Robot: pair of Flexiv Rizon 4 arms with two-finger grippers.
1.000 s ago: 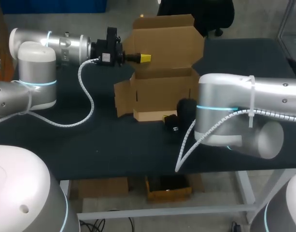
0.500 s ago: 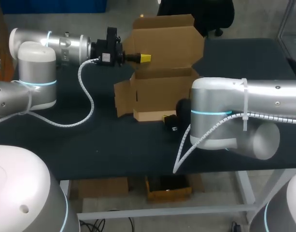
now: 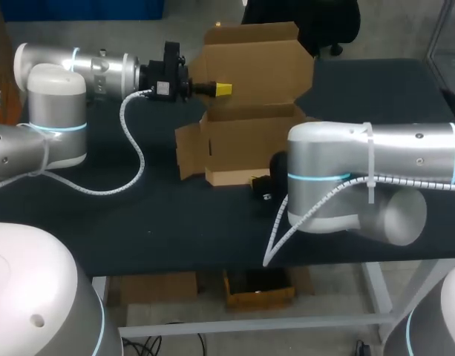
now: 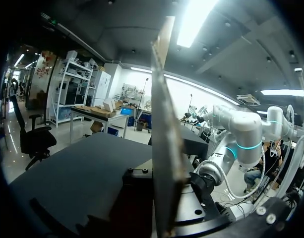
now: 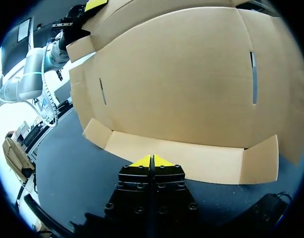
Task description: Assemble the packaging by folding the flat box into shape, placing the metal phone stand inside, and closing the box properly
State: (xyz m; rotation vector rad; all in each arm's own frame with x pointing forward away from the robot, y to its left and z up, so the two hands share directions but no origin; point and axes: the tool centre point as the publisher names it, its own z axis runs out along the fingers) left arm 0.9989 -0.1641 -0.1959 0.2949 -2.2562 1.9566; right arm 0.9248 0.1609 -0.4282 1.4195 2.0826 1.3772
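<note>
**Box partly folded, lid up; stand not yet inside**

Step in hand: folding, judged still under way. The brown cardboard box [image 3: 249, 141] stands toward the far edge of the desk [image 3: 138, 222], about mid-width. Its tray walls are not yet raised and the tall lid panel [image 3: 249, 55] is upright behind. The front flap [image 5: 181, 156] lies flat on the desk. A side flap [image 3: 188, 150] splays out at the box's left end.

Left fingers [image 3: 222, 90]: pinching the lid's left edge. The left wrist view shows the panel edge-on, rising from between them.

Right fingers [image 5: 152, 161]: pressed together, empty, low over the desk just short of the front flap.

Contents: no stand is visible in the tray. A dark low object [image 5: 271, 210] lies on the desk beside the right fingers. It is possibly the metal phone stand; I cannot confirm.

Next (judgement): raise the tray walls and tuck the loose flaps. The right fingers must then spread, take the stand and lower it in, with the lid held back.
</note>
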